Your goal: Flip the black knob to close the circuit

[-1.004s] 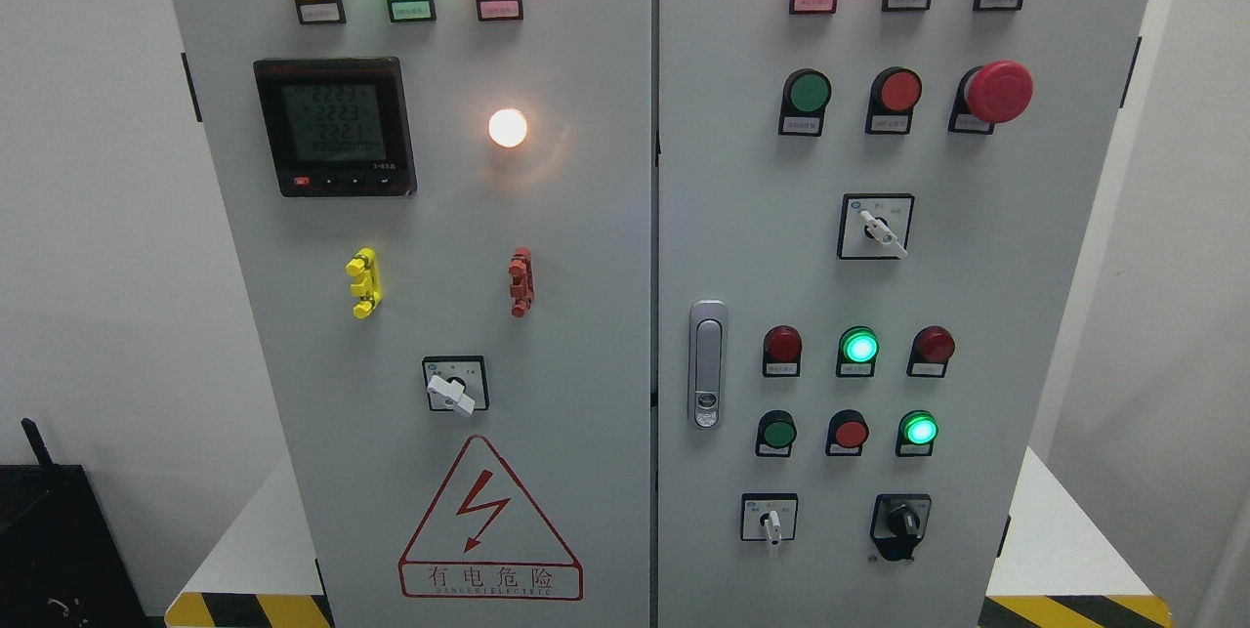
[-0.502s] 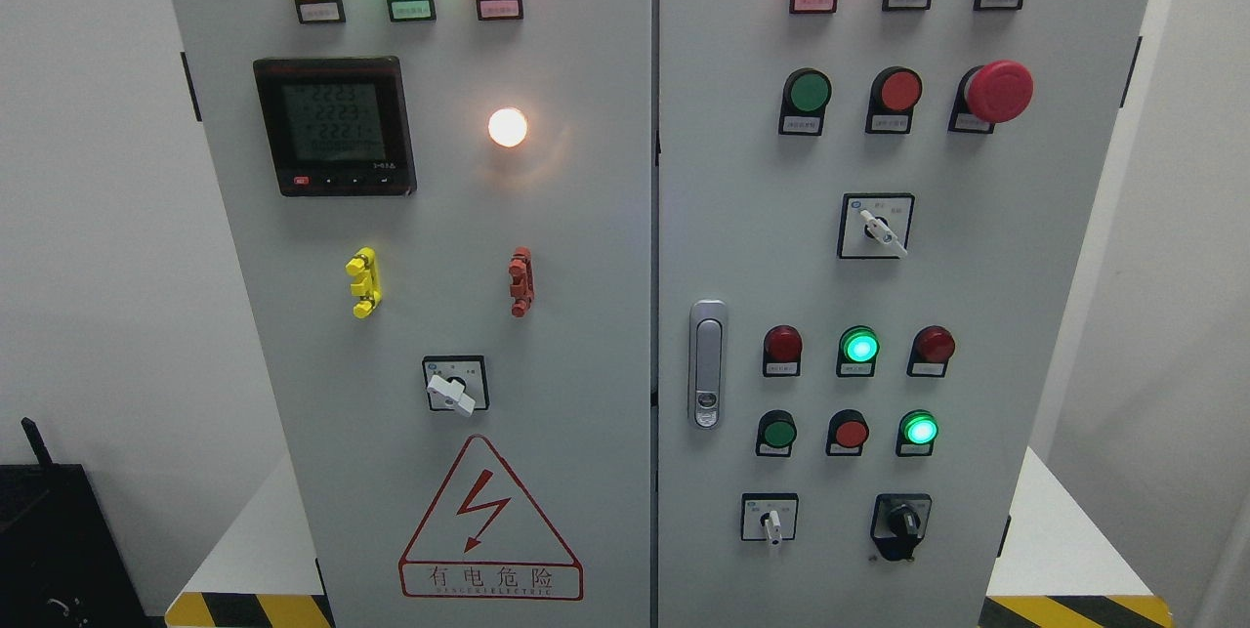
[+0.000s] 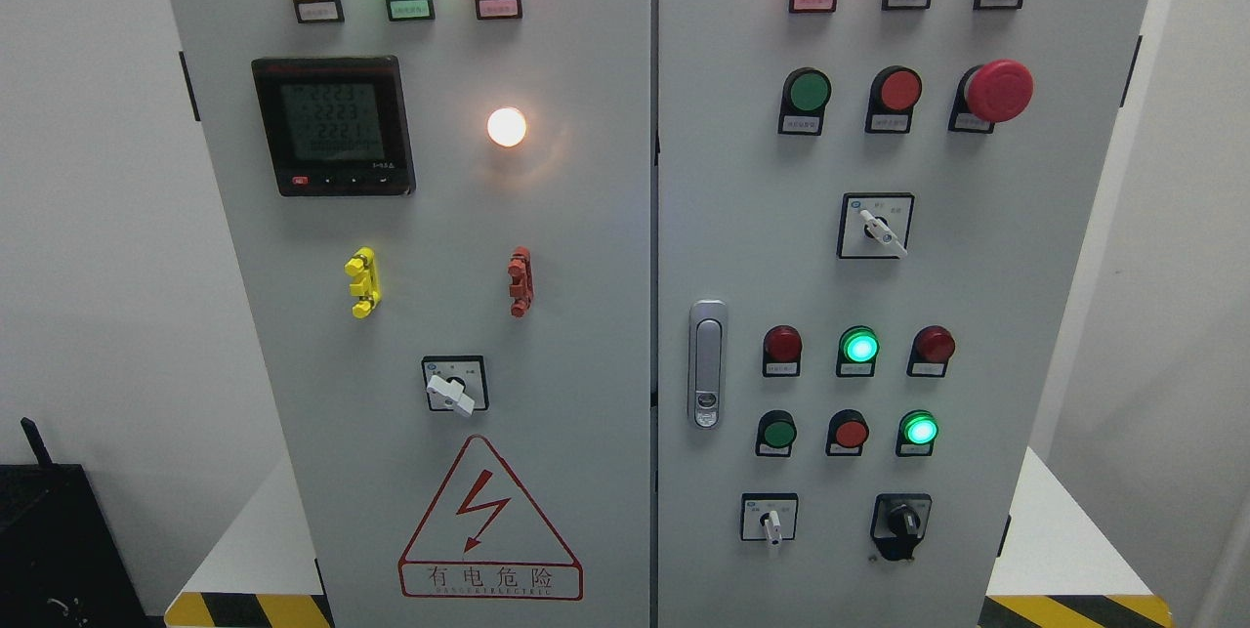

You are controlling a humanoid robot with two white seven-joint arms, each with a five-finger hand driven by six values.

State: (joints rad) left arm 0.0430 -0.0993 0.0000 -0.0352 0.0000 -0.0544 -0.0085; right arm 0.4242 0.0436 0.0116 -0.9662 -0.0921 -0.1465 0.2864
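A grey two-door electrical cabinet (image 3: 625, 218) fills the head view, and neither hand of the robot is in sight, so their state cannot be told. The black knob (image 3: 901, 523) sits at the lower right of the right door, its handle pointing straight up and down, just right of a small white selector switch (image 3: 771, 521). On the left door a red warning triangle (image 3: 488, 521) with a lightning bolt reads "有电危险". Above it, a digital meter (image 3: 334, 125) shows rows of digits near 222. The small labels under the lamps and buttons are too small to read.
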